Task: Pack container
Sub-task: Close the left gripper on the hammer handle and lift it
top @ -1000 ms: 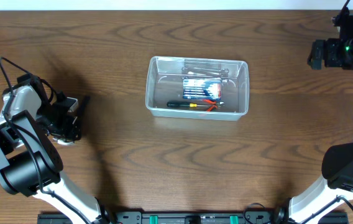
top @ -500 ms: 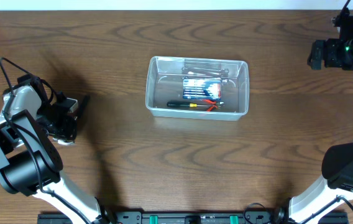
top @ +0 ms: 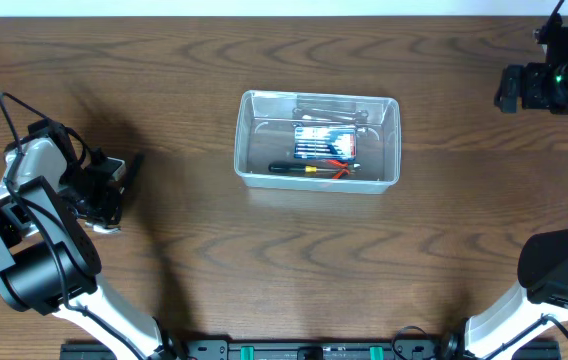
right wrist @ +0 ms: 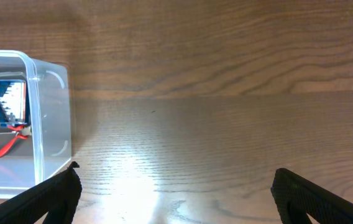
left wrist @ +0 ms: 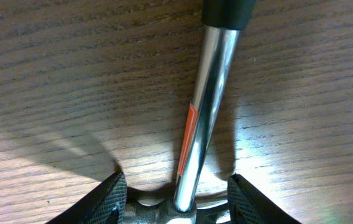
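Between the left tool's [left wrist: 176, 205] spread fingers sits a hammer [left wrist: 204, 118]; we cannot tell if clamped, and head-end lifting risks swinging.

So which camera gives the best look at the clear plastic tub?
The overhead view: the whole container shows, with rim, corners and the packed items inside. The right wrist view catches only one end of it; the left wrist view shows none of it.

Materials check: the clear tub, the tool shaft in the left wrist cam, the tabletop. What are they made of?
Container: clear, glossy plastic by the look; contents show through its walls. Tool shaft: polished metal, likely chromed steel, mirror-like reflections; black matte grip, probably rubber. Table: brown wood grain, possibly laminate.
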Controlling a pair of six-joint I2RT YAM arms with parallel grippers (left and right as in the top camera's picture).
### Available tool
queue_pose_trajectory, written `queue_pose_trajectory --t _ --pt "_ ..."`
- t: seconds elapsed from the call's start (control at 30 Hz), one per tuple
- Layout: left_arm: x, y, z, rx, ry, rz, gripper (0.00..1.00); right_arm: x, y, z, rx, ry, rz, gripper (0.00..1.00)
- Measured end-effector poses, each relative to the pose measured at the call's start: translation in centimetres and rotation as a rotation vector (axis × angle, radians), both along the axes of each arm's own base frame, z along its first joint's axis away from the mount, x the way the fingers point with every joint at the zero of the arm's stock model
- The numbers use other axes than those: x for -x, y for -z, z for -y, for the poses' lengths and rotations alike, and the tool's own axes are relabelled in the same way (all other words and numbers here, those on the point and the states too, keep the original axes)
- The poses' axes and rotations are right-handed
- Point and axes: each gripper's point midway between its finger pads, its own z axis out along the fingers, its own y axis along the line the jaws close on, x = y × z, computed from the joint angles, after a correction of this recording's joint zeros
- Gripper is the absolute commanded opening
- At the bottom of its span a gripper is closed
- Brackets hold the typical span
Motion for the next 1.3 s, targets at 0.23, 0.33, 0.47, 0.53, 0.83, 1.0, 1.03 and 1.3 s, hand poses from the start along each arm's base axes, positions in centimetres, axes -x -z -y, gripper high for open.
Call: queue_pose_trajectory --t 0.23,0.33,0.47,0.53,0.83,1.0,1.03,1.3 --pt "0.1 0.0 -0.2 -0.014 0.001 -0.005 0.51 0.0 0.0 0.0 0.000 0.000 0.000 0.99" --pt "0.3 0.1 -0.6 -0.035 0.003 -0.018 0.51 0.0 0.0 0.0 0.000 0.000 0.000 0.99" --pt "0.3 0.1 -1.0 -0.054 0.002 -0.022 0.51 0.0 0.0 0.1 0.004 0.001 -0.001 0.99" --pt "0.3 0.1 -1.1 -0.059 0.002 -0.021 0.51 0.0 0.0 0.1 0.007 0.002 -0.001 0.99" --pt "0.3 0.1 -1.2 -0.070 -0.005 -0.024 0.44 0.3 0.1 0.1 0.004 0.002 -0.012 0.99" --pt "0.1 0.1 -1.3 -0.075 -0.014 -0.017 0.37 0.3 0.1 0.1 0.004 0.002 -0.013 0.99" --pt "0.1 0.1 -1.3 -0.075 -0.014 -0.017 0.36 0.3 0.1 0.1 0.004 0.002 -0.013 0.99" --pt "0.2 0.2 -1.3 -0.075 -0.013 -0.022 0.28 0.4 0.1 0.0 0.003 0.002 -0.016 0.99"
